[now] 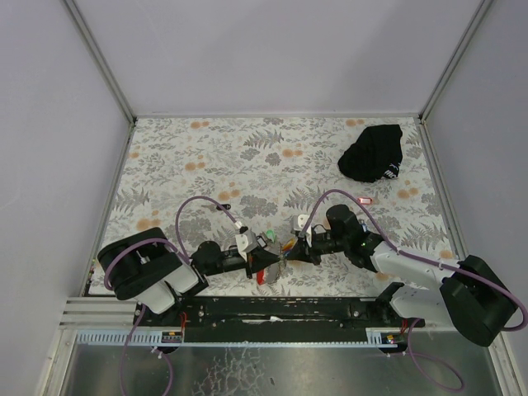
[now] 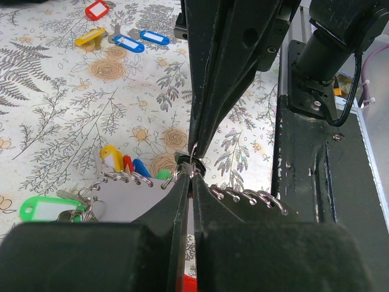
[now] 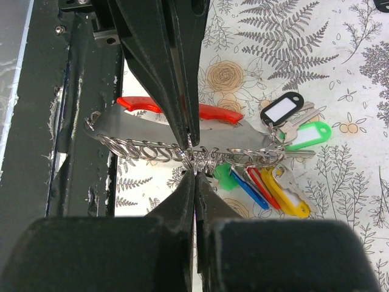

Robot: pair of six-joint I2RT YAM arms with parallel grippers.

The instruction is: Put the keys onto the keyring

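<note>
The keyring (image 3: 243,134) is a flat grey strap with a red end (image 1: 262,277) and a row of metal rings, held just above the table between both arms. Yellow (image 3: 285,191), red, blue, green (image 3: 310,135) and black (image 3: 282,109) tagged keys hang from its rings. My left gripper (image 2: 192,172) is shut on one ring from one side, and my right gripper (image 3: 196,172) is shut on a ring from the other, tips almost touching (image 1: 280,252). Loose keys with red (image 2: 97,9), yellow (image 2: 90,36) and blue (image 2: 127,43) tags lie on the cloth further off.
A large black cloth bundle (image 1: 375,153) lies at the back right. A small red tag (image 1: 367,200) lies on the floral table cover beyond the right arm. The black base rail (image 1: 272,309) runs along the near edge, close under the grippers.
</note>
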